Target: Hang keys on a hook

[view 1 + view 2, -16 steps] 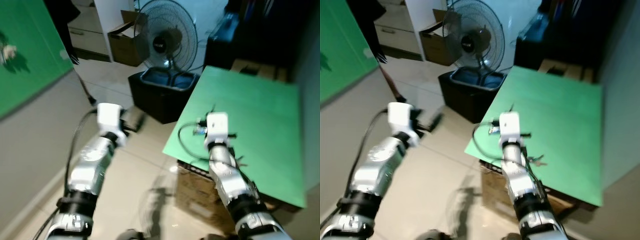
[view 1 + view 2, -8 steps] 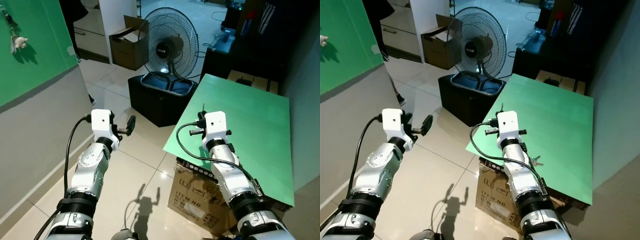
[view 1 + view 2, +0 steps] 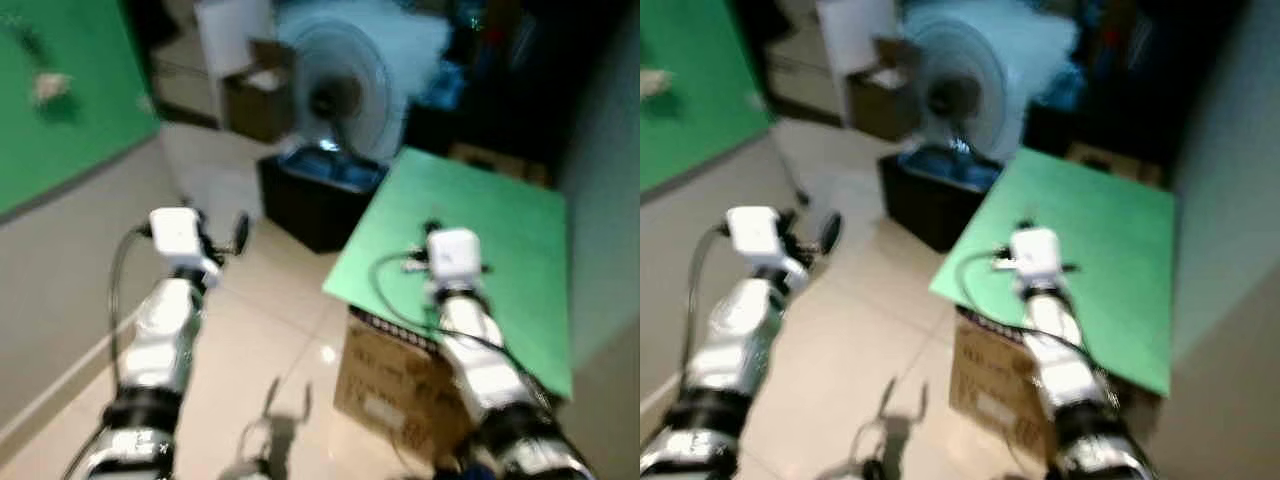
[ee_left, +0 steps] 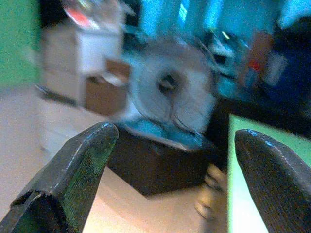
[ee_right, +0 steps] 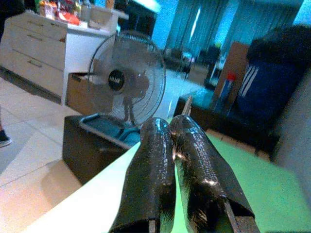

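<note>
From the head views, both blurred, a green table (image 3: pixel 500 215) stands on the right over a cardboard box (image 3: pixel 385 385), on a pale tiled floor (image 3: pixel 270 330). Behind it a fan (image 3: pixel 335 100) rises from a black bin (image 3: pixel 320 200), with a white cabinet (image 3: pixel 855 45) further back. A green wall panel (image 3: pixel 60 120) on the left carries a small pale hanging thing (image 3: pixel 48 88), too blurred to identify; the keys cannot be made out.

In the left wrist view, the left gripper (image 4: pixel 177 145) has its fingers wide apart, with the fan between them.

In the right wrist view, the right gripper (image 5: pixel 172 128) has its fingers pressed together above the table, a thin metal tip (image 5: pixel 187 104) protruding.
</note>
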Tool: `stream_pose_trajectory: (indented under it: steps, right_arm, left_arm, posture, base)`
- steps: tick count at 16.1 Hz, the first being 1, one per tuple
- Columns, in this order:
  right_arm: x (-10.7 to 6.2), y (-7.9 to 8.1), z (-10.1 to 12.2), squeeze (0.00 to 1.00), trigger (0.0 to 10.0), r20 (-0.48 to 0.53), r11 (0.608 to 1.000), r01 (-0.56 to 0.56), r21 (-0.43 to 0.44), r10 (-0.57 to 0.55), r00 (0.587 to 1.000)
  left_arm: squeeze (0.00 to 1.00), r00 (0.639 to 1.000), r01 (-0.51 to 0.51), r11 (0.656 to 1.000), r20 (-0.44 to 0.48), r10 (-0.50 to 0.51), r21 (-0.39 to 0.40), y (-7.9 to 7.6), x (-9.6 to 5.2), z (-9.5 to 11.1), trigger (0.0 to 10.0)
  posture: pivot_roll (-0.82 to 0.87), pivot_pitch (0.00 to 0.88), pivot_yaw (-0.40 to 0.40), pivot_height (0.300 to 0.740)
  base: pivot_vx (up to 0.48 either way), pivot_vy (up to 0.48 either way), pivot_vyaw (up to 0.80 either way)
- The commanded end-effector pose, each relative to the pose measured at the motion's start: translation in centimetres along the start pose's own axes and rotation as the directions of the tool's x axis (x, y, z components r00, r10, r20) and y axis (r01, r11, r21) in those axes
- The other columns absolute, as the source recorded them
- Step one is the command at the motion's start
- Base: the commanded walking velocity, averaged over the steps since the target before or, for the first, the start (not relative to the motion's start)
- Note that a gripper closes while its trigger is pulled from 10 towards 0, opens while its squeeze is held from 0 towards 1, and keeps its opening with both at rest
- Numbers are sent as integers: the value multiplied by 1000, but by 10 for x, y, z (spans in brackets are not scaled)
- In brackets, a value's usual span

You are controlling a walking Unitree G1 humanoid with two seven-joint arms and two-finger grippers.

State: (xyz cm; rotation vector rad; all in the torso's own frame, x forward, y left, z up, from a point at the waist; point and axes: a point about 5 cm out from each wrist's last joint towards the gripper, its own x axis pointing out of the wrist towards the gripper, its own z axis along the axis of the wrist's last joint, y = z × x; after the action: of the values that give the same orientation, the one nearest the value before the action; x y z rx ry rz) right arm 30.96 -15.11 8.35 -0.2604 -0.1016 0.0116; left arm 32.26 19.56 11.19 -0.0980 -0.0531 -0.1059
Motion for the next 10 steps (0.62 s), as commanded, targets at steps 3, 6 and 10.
stream_pose_trajectory:
  steps: [3,6,10]
  right_arm:
    - [-5,7,3,0,0,25,1000,-20,6,20,999]
    - [-5,14,0,0,0,8,1000,-13,9,13,1000]
    - [-9,20,-6,0,0,-34,999,-21,38,22,999]
  left_arm:
    - [0,998,19,997,-63,-14,80,6,-4,-8,10000]
    - [0,995,48,995,-93,-40,86,2,2,-7,10000]
    - [0,991,71,994,-121,-60,85,-11,3,-12,10000]
  posture:
    - [-54,0,32,727]
    - [-50,0,59,727]
    - [-51,0,66,727]
  base:
    - [0,0,0]
    - [0,0,0]
    - [96,0,0]
